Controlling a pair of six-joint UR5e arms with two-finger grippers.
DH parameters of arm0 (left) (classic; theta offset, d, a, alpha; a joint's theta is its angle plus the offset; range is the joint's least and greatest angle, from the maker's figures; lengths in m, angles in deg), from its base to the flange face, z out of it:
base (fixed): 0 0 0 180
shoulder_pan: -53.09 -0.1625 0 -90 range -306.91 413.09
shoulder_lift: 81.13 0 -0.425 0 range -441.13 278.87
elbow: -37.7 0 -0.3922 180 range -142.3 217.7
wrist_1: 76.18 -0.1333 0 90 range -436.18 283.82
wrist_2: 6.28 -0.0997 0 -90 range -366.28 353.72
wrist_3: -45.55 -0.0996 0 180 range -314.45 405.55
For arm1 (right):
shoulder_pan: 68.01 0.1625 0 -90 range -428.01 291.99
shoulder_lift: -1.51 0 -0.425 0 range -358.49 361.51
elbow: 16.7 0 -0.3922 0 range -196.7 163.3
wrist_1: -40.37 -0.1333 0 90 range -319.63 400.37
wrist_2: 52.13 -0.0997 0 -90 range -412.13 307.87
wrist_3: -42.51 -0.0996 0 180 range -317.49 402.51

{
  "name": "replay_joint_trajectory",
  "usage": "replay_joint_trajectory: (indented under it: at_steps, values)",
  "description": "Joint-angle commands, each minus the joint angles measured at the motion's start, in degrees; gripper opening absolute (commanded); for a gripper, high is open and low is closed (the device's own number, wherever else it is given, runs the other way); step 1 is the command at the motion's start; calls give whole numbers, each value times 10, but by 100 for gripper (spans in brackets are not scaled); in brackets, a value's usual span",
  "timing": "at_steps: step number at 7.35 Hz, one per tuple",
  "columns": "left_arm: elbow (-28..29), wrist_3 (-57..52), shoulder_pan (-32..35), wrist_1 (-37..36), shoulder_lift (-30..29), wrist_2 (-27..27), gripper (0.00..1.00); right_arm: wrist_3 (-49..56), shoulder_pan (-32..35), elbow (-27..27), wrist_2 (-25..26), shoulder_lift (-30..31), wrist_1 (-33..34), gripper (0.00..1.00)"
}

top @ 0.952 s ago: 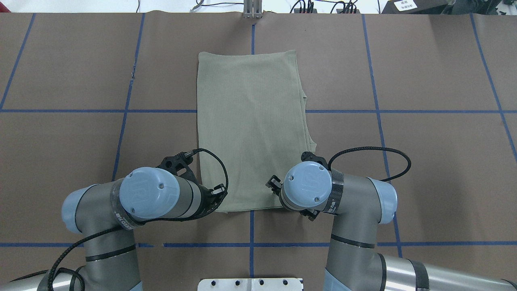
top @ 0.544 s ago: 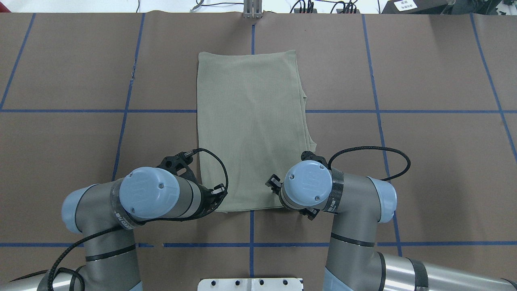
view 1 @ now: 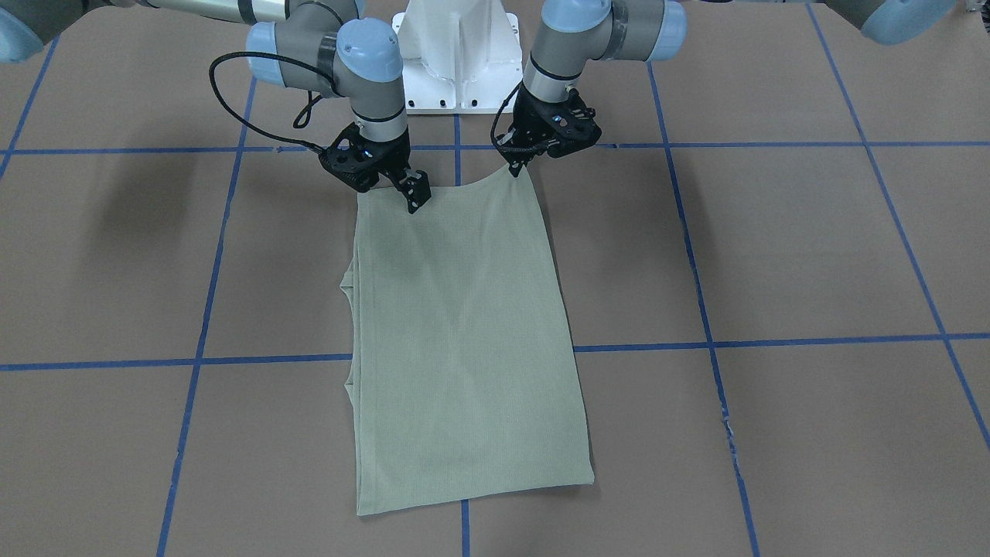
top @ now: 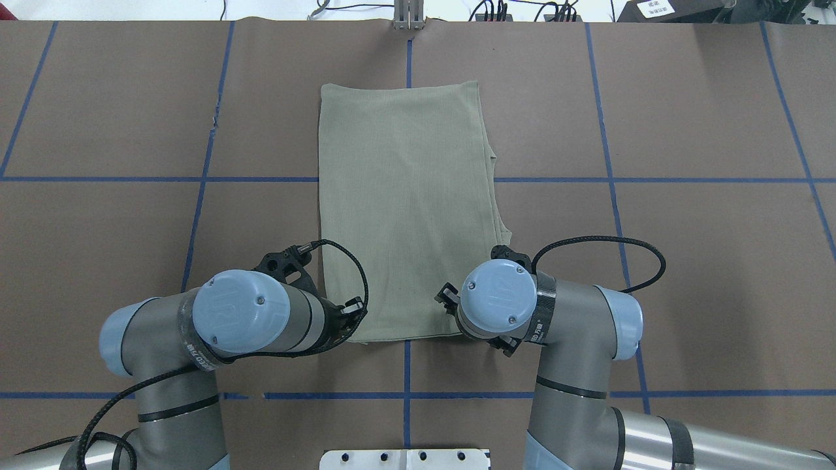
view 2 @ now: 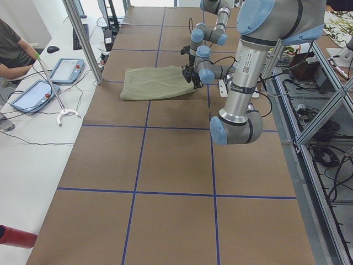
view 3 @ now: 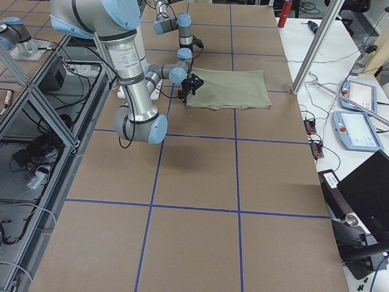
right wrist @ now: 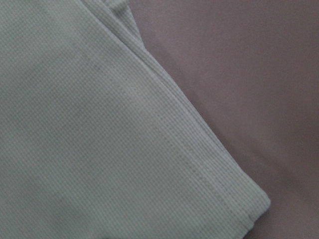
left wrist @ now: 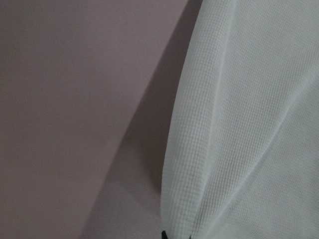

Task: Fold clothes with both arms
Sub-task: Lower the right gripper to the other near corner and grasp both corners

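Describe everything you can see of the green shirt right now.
The pale sage-green knit shirt is folded into a long narrow rectangle, stacked layer edges showing along the robot's right side. It lies lengthwise on the brown table, far end flat. The left claw pinches one near corner, raised, so the near hem curves. The right claw sits at the other near corner; whether it grips is unclear. No neck or label shows.
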Motion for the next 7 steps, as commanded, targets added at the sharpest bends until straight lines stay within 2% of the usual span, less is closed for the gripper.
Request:
replay_joint_trajectory:
  at_steps: [1, 2, 3, 7]
  values:
    - [0, 0, 0, 0, 1, 0, 0, -1, 0, -1, -1, -2, 6, 44]
    - [1, 0, 0, 0, 1, 0, 0, -1, 0, -2, -2, -3, 6, 19]
    - [1, 0, -1, 0, 1, 0, 0, -1, 0, -8, -2, -3, 6, 1]
    - [-3, 0, -1, 0, 1, 0, 0, -11, 1, -42, -1, 0, 10, 0]
